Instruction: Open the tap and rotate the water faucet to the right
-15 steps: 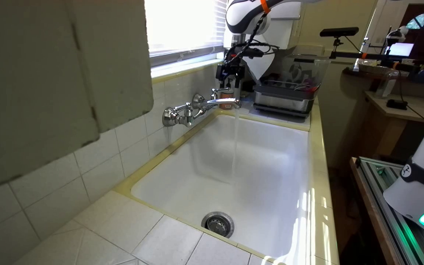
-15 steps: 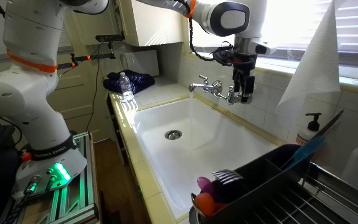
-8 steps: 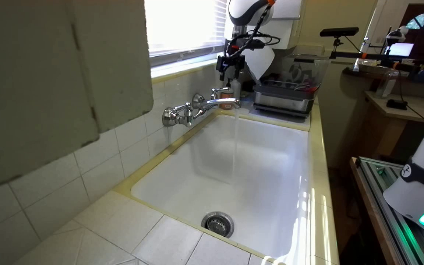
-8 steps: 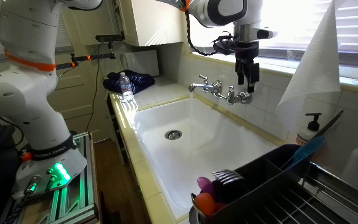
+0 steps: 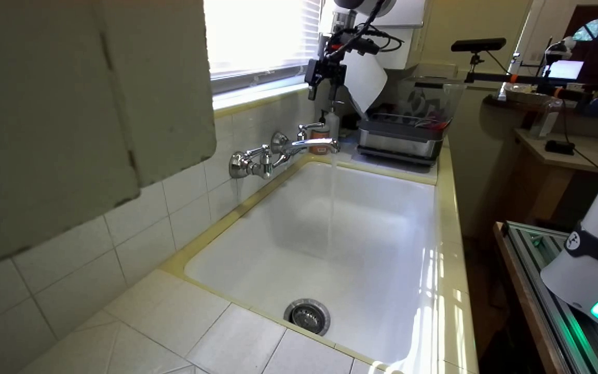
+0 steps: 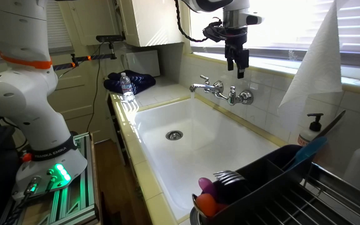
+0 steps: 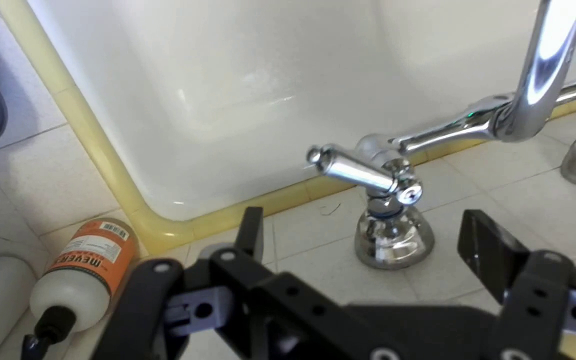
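Robotiq gripper (image 6: 235, 70) hangs above the wall-mounted chrome mixer (image 6: 219, 89), clear of it — fingers (image 7: 251, 232) wide apart, one lever tap (image 7: 393, 235) showing in the gap in the wrist view. Chrome faucet spout (image 5: 312, 143) juts out over the white sink basin (image 5: 257, 259), water (image 5: 333, 197) running from its tip in both exterior views — drain strainer (image 5: 307, 318) set in the basin floor.

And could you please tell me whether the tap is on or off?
On: in both exterior views, a thin stream of water falls from the chrome spout into the white sink.
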Available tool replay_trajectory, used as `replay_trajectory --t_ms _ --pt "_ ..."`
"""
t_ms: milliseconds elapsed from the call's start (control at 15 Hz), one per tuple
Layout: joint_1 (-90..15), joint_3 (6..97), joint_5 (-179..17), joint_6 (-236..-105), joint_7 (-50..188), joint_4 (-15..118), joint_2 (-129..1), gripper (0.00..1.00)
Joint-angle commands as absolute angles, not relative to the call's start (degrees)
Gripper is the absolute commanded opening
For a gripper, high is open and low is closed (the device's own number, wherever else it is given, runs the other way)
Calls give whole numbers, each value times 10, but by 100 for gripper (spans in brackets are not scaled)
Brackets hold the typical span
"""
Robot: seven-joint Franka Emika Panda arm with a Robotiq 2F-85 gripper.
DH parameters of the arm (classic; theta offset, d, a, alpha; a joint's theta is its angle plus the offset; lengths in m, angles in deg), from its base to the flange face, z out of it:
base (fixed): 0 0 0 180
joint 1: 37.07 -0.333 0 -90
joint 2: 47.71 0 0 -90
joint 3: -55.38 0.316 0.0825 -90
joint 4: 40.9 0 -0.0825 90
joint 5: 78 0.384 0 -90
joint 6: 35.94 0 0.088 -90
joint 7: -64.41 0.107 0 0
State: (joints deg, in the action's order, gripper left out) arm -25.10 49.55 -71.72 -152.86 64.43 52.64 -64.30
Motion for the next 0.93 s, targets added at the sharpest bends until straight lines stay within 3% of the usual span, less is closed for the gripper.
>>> replay_trajectory --t_ms 0,67,867 --pt "-266 498 -710 -1514 638 584 -595 100" --pt "-265 493 -715 -1520 641 546 -626 100" --pt "-287 519 -706 -1505 580 601 -596 100"
